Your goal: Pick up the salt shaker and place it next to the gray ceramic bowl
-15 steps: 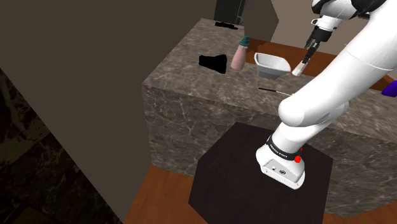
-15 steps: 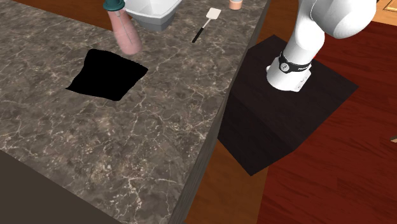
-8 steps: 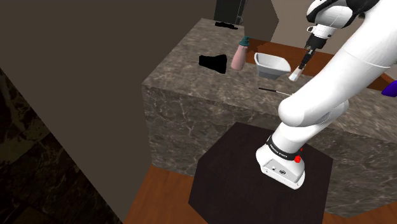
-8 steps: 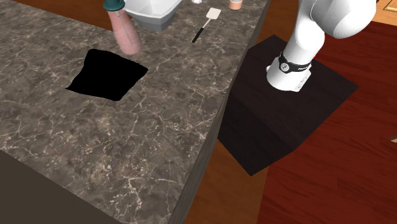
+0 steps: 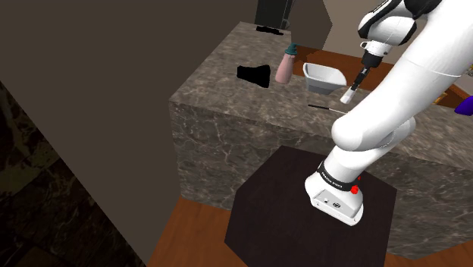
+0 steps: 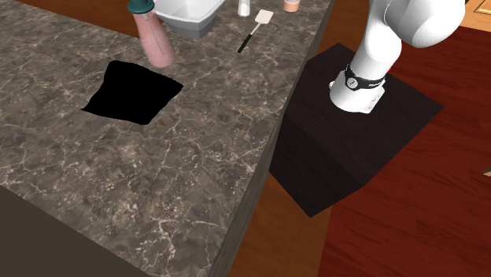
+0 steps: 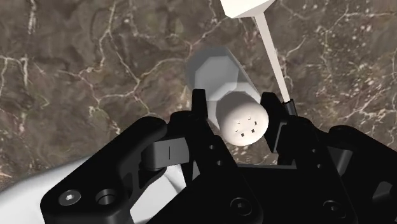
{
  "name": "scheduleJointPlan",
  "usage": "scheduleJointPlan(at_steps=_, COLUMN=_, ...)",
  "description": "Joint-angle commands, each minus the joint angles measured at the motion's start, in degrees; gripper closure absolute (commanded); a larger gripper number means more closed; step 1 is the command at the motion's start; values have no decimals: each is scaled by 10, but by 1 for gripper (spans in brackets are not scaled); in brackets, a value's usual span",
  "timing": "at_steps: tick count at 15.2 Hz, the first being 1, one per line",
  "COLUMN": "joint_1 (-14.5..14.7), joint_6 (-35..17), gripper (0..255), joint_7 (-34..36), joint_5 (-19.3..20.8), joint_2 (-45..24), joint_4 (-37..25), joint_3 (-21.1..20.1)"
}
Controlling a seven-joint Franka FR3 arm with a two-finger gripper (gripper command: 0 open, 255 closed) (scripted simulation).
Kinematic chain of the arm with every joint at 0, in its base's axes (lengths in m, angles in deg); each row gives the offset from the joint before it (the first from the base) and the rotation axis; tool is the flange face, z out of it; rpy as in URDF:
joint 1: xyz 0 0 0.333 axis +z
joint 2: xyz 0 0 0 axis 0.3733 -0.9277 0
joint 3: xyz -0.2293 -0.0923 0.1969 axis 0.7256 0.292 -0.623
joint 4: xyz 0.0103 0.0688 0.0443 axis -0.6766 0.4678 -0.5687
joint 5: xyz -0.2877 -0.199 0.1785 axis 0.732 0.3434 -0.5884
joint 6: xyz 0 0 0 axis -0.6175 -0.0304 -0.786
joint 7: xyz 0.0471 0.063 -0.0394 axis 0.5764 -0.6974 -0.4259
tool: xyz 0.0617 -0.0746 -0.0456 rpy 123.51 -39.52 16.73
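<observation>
My gripper [image 7: 240,105] is shut on the salt shaker [image 7: 230,89], a white-grey faceted shaker with a perforated cap; the black fingers [image 7: 199,113] clasp it just below the cap. In the shoulder view the gripper [image 5: 361,73] holds the shaker [image 5: 349,94] tilted above the marble counter, just to the right of the pale grey bowl [image 5: 324,77]. In the second exterior view the shaker's lower end [image 6: 245,7] shows at the top edge, between the bowl [image 6: 189,12] and the spatula [image 6: 256,30].
A pink bottle with a teal cap [image 5: 286,66] stands left of the bowl, beside a black patch [image 5: 254,74] on the counter. The white spatula [image 7: 270,48] lies beside the shaker. The counter edge [image 6: 279,126] drops to the dark stand [image 6: 346,149].
The arm has carried the shaker down and towards the shoulder view's left, closer to the bowl. The shaker's end has come into the second exterior view's top edge.
</observation>
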Motion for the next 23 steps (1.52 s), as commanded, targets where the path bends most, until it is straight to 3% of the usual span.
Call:
scheduleJointPlan(at_steps=1, joint_1=0, joint_6=-14, gripper=255, joint_7=-7, joint_5=-9, joint_2=-10, joint_4=7, joint_3=1)
scheduleJointPlan(at_steps=12, joint_1=-2, joint_6=-39, gripper=255, joint_7=-18, joint_5=-24, joint_2=-28, joint_4=20, joint_3=2)
scheduleJointPlan(at_steps=13, joint_1=-2, joint_6=-39, gripper=0, joint_7=-18, joint_5=-24, joint_2=-28, joint_4=20, joint_3=2)
scheduleJointPlan(at_steps=18, joint_1=-2, joint_6=-39, gripper=0, joint_7=-18, joint_5=-24, joint_2=-28, joint_4=20, joint_3=2)
scheduleJointPlan(at_steps=23, joint_1=0, joint_6=33, gripper=0, joint_7=4, joint_5=7, joint_2=9, joint_4=-28, joint_3=0)
